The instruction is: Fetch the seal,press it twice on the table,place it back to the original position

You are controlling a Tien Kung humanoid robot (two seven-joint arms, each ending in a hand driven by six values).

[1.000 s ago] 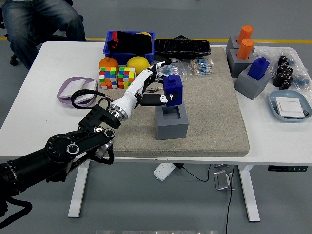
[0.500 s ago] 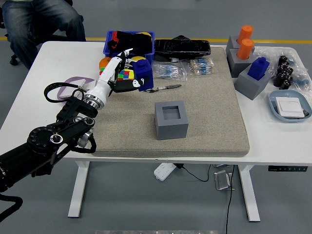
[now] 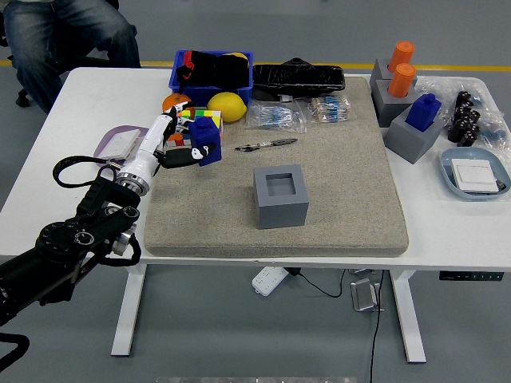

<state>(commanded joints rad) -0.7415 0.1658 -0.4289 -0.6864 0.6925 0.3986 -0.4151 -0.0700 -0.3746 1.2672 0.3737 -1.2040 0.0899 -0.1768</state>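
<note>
- So the left hand (image 3: 169,152) has its fingers wrapped around the blue seal (image 3: 209,143), holding it over the far-left part of the beige mat (image 3: 335,175), right next to the Rubik's cubes (image 3: 200,120). I can't tell if the seal's base is touching the mat or just above it.
- Right arm isn't in the shot at all.
- My take on doing this step well: keep the seal upright and push straight down on a bare patch of mat, clear of the cubes and the pen (image 3: 267,144), then lift clean before the second press.
- The gray holder block (image 3: 281,196) sits mid-mat with its square socket empty. Looks like that's where the seal goes home, so it'll need lining up squarely with the hole.
- Other containers: a blue bin (image 3: 212,70) at the back holds dark stuff, two gray blocks at far right hold the orange seals (image 3: 402,68), and another gray block holds a second blue seal (image 3: 423,110).
- A pale blue tray (image 3: 474,172) on the right has a white flat thing in it, and a purple dish (image 3: 116,147) on the left also holds something white.
</note>
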